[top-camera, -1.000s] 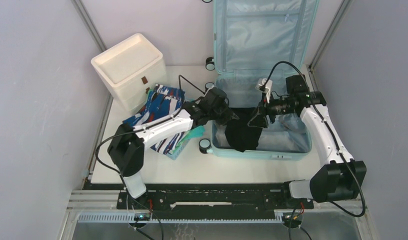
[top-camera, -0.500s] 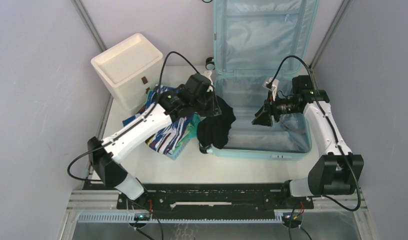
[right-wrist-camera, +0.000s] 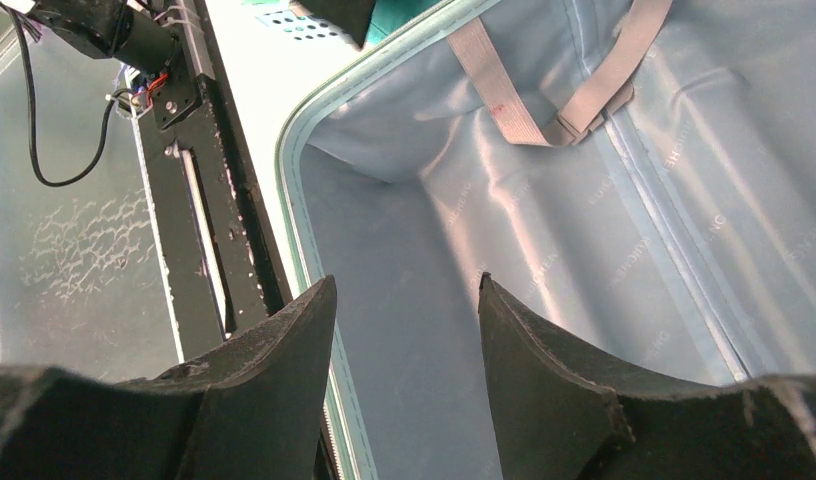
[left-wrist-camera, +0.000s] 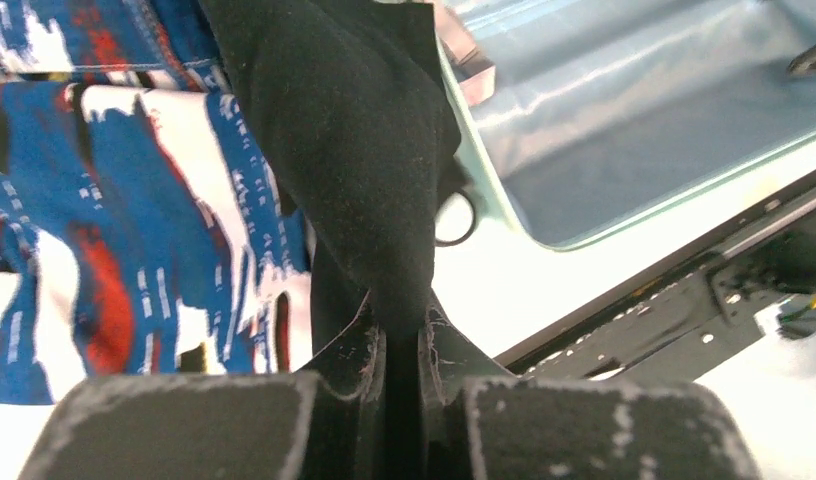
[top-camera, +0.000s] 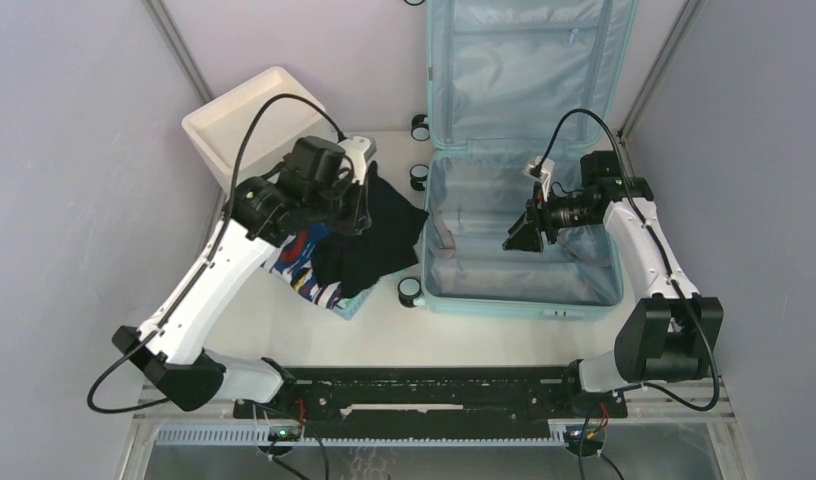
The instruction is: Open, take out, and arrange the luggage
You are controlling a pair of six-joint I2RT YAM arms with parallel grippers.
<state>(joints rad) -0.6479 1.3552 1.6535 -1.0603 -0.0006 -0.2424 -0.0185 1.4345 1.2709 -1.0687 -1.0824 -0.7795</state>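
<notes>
Since half a second ago, my left gripper [top-camera: 361, 203] has swung the black garment [top-camera: 374, 245] out of the luggage [top-camera: 474, 200] and over the patterned clothes [top-camera: 302, 278], near one white box [top-camera: 239, 115]. From above, the luggage lies open on the table's right side with its lid upright. Three wheels [top-camera: 409, 292] show along its left edge, and my right gripper [top-camera: 517, 238] hovers over the lining.

At my left wrist, the jaws are pinched tight on the black garment [left-wrist-camera: 354, 130], which hangs across the patterned clothes [left-wrist-camera: 134, 200] and partly hides one wheel [left-wrist-camera: 452, 215].

At my right wrist, the fingers [right-wrist-camera: 284, 350] stand well apart, holding nothing, above lining crossed by two grey straps [right-wrist-camera: 504, 105].
</notes>
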